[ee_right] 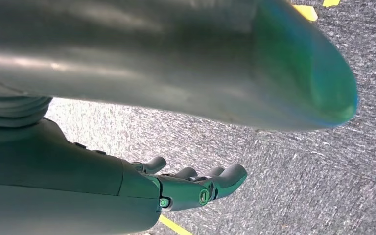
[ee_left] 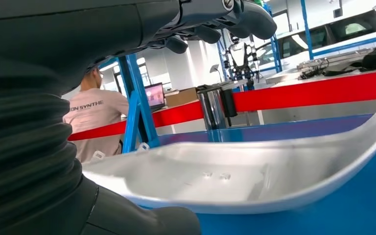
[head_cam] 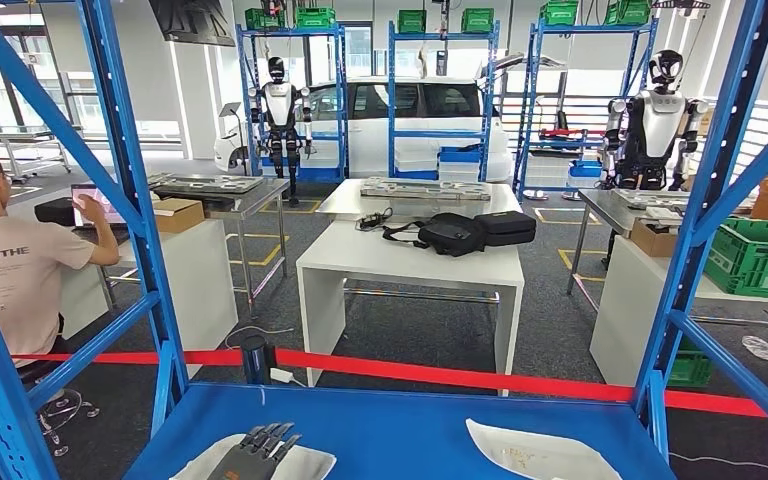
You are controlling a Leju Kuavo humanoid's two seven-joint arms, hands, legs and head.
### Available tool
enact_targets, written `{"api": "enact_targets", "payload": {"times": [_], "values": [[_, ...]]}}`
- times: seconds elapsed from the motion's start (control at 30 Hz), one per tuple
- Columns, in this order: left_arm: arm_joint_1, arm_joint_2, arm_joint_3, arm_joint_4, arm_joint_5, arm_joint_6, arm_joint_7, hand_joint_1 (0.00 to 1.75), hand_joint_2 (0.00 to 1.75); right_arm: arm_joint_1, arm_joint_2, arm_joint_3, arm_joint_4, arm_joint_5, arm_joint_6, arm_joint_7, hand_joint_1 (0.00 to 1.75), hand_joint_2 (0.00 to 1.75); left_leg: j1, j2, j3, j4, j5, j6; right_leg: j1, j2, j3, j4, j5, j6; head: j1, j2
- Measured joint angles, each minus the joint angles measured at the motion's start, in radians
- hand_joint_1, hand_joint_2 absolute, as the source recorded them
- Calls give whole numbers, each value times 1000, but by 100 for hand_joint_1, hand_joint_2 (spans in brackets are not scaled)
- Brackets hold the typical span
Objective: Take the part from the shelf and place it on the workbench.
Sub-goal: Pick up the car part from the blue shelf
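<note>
The left hand [head_cam: 257, 452] reaches over the blue shelf deck [head_cam: 400, 425], dark fingers extended forward and slightly fanned, lying over the near part [head_cam: 305, 462]. That part is a pale, silvery sheet-metal pressing, shallow and dished, with a smooth rolled rim and rounded corners. In the left wrist view the part [ee_left: 215, 174] sits directly between thumb and fingers: the thick grey thumb [ee_left: 142, 218] lies just under its near rim, and the dark fingers [ee_left: 210, 22] arch above it with a gap. Contact cannot be confirmed; the hand is spread and nothing is visibly clamped. The part's inner face is matte with small raised dimples; its edge curves upward to one side.

A second part [head_cam: 540, 450], same pale metal and a more pointed outline, lies on the deck well off to the right of the left hand.

The right hand [ee_right: 196, 186] hangs over grey speckled carpet [ee_right: 293, 161], glossy dark-grey fingers loosely curled side by side, holding nothing.

Ahead of the left hand, beyond the deck edge: a red barrier belt [head_cam: 460, 378] on a dark cylindrical post [head_cam: 253, 358], then a white table [head_cam: 410, 255] carrying a black fabric bag [head_cam: 460, 232]. Blue perforated steel uprights [head_cam: 130, 180] frame the shelf. A person [head_cam: 15, 265] in a light T-shirt sits to the far left.
</note>
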Motion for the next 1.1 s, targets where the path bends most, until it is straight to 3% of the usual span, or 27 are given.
{"api": "enact_targets", "payload": {"times": [0.2,1.1], "values": [[0,-4,-17,1,-22,-27,9,0,175,1,0,0,0,-1,-1,-4,0,0,0,0,0,0,0,0,0,0,0,0,0,0,0,0],[29,-5,-61,32,-50,-60,240,0,175,11,0,0,0,0,-8,-11,0,0,0,0,0,0,0,0,0,0,0,0,0,0,0,0]]}}
